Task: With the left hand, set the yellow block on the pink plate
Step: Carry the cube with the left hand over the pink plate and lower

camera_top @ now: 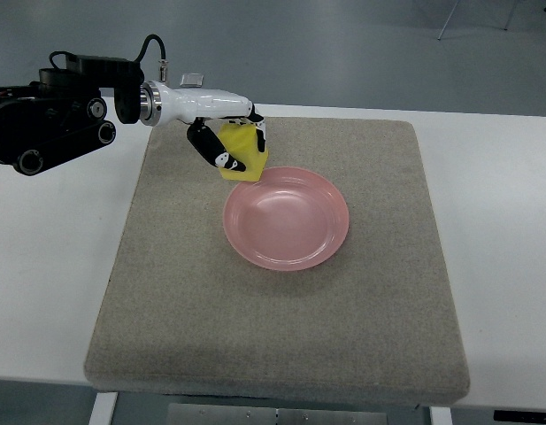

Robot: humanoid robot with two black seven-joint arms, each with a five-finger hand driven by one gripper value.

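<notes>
So the left hand [226, 133] has its fingers wrapped around the yellow block [242, 152], holding it at the far-left edge of the pink plate [287, 218], which sits on a grey mat [379, 301]. The pickup looks done; what remains is moving the block over the plate's middle and letting go.

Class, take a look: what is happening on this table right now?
A robot's left hand grips a yellow block at the far left edge of a pink plate. The plate sits empty on a grey mat covering a white table. The block is not yet on the plate. No right arm shows.
</notes>
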